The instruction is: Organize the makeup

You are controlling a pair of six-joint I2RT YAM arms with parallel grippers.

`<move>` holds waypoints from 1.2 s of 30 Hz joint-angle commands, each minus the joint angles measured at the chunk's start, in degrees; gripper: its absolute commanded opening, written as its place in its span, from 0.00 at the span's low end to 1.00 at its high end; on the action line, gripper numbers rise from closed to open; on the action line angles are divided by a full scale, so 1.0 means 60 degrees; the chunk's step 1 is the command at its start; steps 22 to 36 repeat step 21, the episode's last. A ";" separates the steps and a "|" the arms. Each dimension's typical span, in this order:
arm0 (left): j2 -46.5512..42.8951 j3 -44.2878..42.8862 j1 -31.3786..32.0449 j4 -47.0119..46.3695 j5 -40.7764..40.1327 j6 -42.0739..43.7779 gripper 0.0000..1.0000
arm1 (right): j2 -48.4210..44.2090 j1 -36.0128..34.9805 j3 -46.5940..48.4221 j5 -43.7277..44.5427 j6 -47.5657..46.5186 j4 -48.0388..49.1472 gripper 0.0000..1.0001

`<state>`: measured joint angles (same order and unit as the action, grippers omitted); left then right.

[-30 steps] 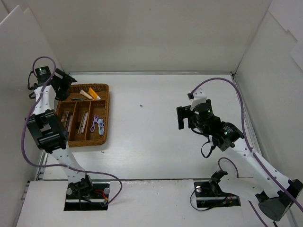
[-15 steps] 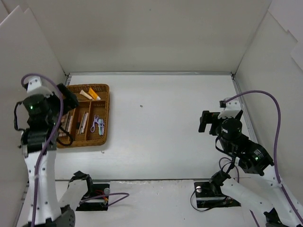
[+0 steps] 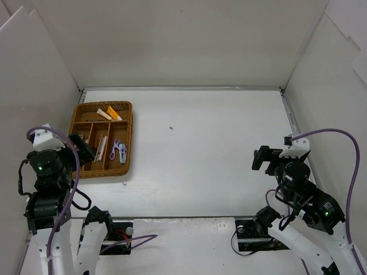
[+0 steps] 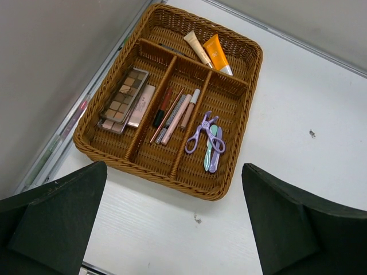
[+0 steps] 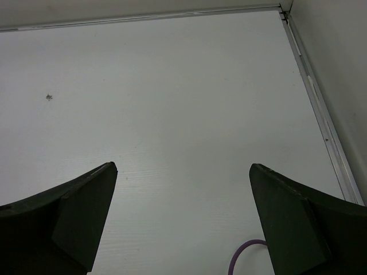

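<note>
The left gripper (image 4: 174,172) hangs with its fingers spread wide and nothing between them, looking down over the near rim of the wicker tray (image 4: 238,80). The right gripper (image 5: 182,169) is likewise wide apart and empty, well away over bare table (image 5: 183,86). All the makeup that shows lies inside the tray. The orange tube (image 4: 217,52) and a beige tube (image 4: 196,47) are in the far cross compartment. The long eyeshadow palette (image 4: 121,97) and a pink case (image 4: 141,105) sit in the leftmost lane, the pencils (image 4: 172,112) in the middle one, and the purple curler (image 4: 200,130) in the right one. A mirror or wooden sticks may be under the palette, but the wrist view is too coarse to say. Judging from this, the sorting looks finished or nearly so. The main risk is the left arm itself. It is held high, well clear of the tray, but a careless descent could catch the rim and shove the light basket, spilling the lanes. The palette also seems to rest slanted on something beneath it, so a jolt could slide it across the divider.
</note>
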<state>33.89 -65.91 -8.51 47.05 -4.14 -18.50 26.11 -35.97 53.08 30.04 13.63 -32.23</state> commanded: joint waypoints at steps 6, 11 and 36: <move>0.0167 -0.0031 0.0057 -0.0151 -0.0013 -0.0300 0.99 | -0.0176 0.0062 -0.0160 0.0398 0.0072 0.0332 0.98; -0.0096 0.0232 0.0057 -0.0180 -0.0071 -0.0475 1.00 | -0.0294 0.0047 -0.0175 0.0398 0.0072 0.0318 0.98; -0.0360 0.0585 0.0057 -0.0268 -0.0027 -0.0666 0.99 | -0.0308 0.0076 -0.0189 0.0281 0.0058 0.0332 0.98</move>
